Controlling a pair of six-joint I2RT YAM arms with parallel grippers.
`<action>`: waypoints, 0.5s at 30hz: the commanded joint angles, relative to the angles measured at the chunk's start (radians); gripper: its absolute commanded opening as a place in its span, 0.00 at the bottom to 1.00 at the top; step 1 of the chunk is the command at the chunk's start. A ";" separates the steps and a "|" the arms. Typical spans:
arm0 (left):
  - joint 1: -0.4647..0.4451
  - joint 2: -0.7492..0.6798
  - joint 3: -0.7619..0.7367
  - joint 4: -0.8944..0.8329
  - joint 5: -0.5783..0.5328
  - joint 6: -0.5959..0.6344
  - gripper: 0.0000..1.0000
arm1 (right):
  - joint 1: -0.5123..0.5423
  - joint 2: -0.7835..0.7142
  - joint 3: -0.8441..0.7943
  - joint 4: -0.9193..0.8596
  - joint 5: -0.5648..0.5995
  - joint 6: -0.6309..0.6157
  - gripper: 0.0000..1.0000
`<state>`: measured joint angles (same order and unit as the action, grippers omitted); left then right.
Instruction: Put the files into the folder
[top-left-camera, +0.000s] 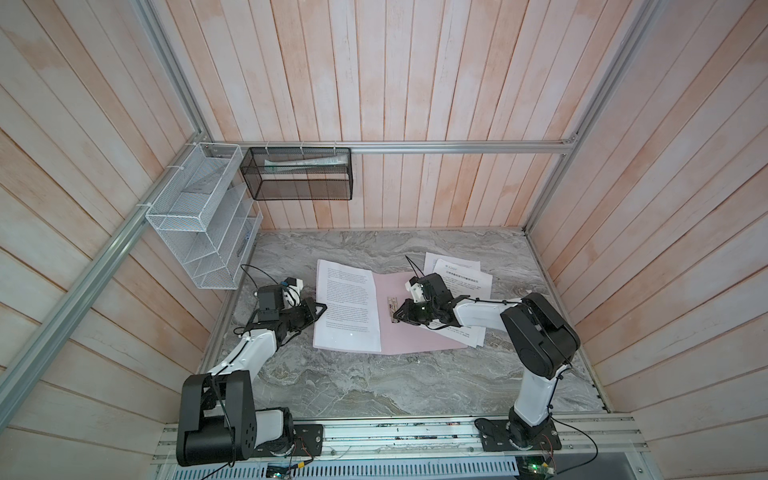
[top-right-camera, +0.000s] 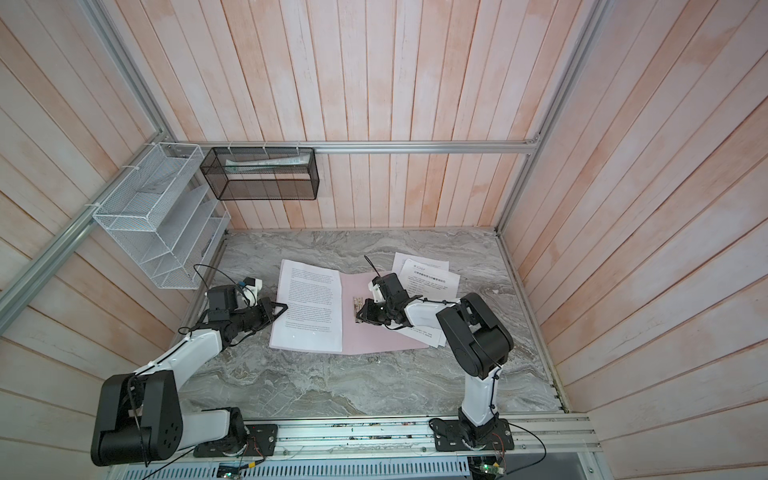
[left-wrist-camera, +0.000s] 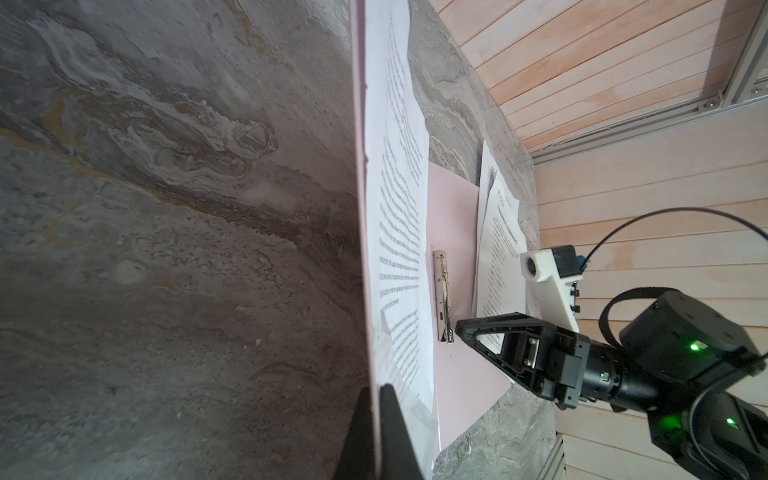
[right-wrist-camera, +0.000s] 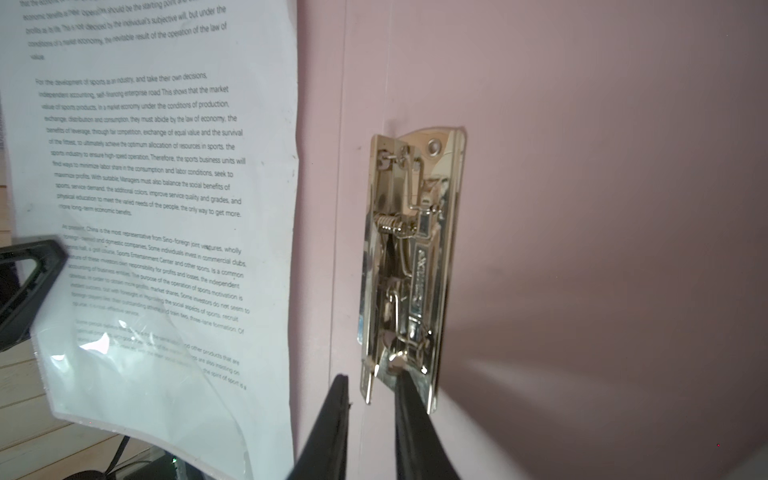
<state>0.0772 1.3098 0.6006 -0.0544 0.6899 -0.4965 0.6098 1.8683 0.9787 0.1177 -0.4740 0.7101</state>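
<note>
Marble bench (top-left-camera: 374, 386) carries the open pink folder (top-left-camera: 415, 336). Left fingers (left-wrist-camera: 395, 424) clamp its left flap's edge, probably steadying it, one file (top-left-camera: 347, 307) lying there. Right fingers (right-wrist-camera: 413, 419), narrowly apart, straddle the metal clip (right-wrist-camera: 409, 257), seemingly to lift it. Beyond, more loose files (top-left-camera: 465, 274) wait.

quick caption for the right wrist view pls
Right gripper straddles one end of the shiny gold metal clip on the pale pink file folder, beside a white printed paper sheet
</note>
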 joint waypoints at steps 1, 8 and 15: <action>-0.002 0.003 0.020 0.003 -0.023 0.021 0.00 | 0.008 0.020 -0.012 0.034 -0.020 0.015 0.18; -0.003 0.002 0.019 0.005 -0.020 0.019 0.00 | 0.009 0.032 -0.002 0.013 -0.009 0.006 0.16; -0.003 0.005 0.017 0.008 -0.017 0.015 0.00 | 0.011 0.046 -0.004 0.024 -0.021 0.009 0.14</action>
<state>0.0772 1.3098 0.6006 -0.0540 0.6899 -0.4969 0.6128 1.8988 0.9787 0.1345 -0.4789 0.7143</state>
